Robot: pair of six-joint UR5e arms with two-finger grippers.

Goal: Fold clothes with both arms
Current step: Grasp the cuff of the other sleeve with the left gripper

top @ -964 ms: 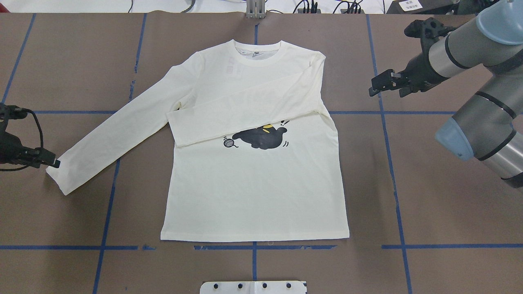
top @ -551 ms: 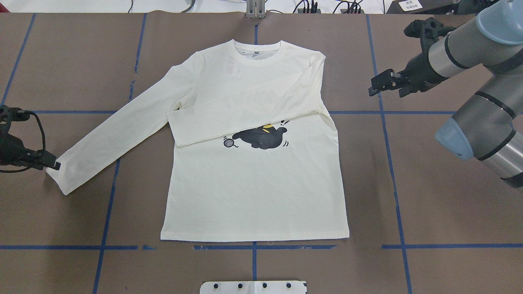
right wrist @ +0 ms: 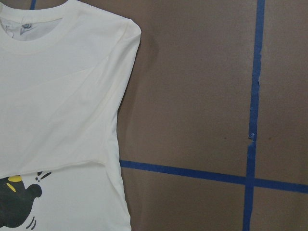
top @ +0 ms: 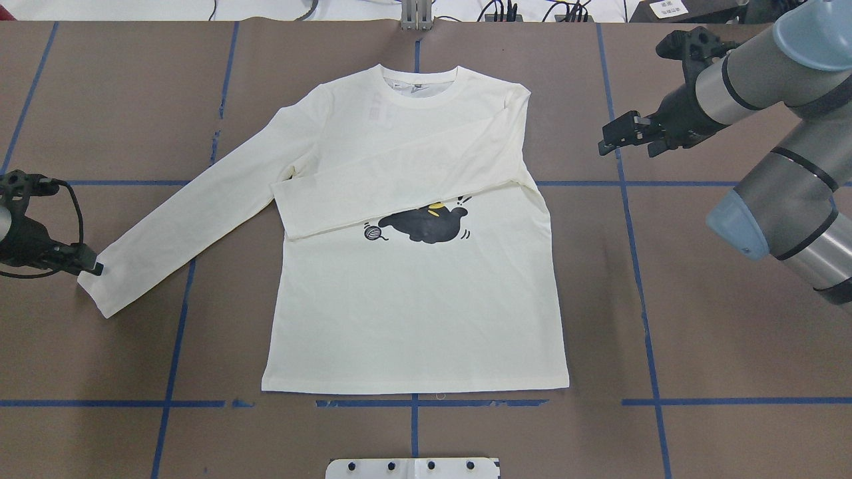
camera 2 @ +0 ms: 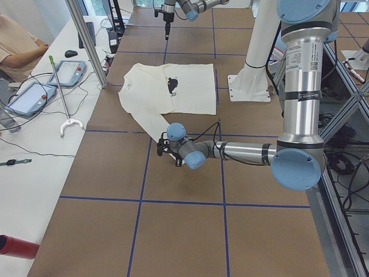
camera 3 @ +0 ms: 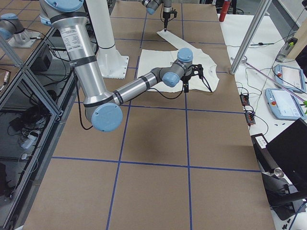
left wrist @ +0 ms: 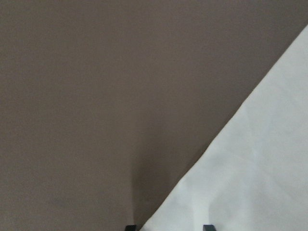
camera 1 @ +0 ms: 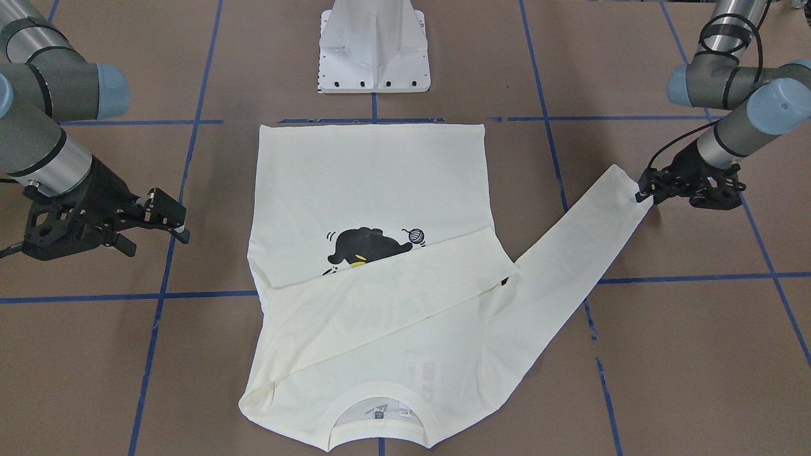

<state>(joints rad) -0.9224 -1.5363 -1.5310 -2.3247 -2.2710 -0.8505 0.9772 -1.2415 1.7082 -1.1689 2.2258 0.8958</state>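
Observation:
The cream-white shirt (top: 413,313) lies flat, print up, on the brown table; its black cat print (camera 1: 364,246) shows partly. One sleeve is folded across the chest (top: 399,179). The other sleeve (top: 193,213) stretches out to the overhead view's left. My left gripper (top: 95,269) sits low at that sleeve's cuff (camera 1: 624,190). In the left wrist view its fingertips (left wrist: 130,227) stand apart, open, with the cuff corner (left wrist: 250,163) between them. My right gripper (top: 626,146) hovers open and empty over bare table beside the shirt's shoulder (right wrist: 127,33).
The white pedestal base (camera 1: 374,47) stands at the robot's side of the table, just past the hem. Blue tape lines (top: 639,266) cross the brown cover. A side table with tablets (camera 2: 63,72), a metal post (camera 2: 86,40) and a person's arm (camera 2: 20,46) lies beyond the collar side.
My left gripper has edged a little toward the cuff of the outstretched sleeve. My right gripper has stayed where it was. The shirt lies as before.

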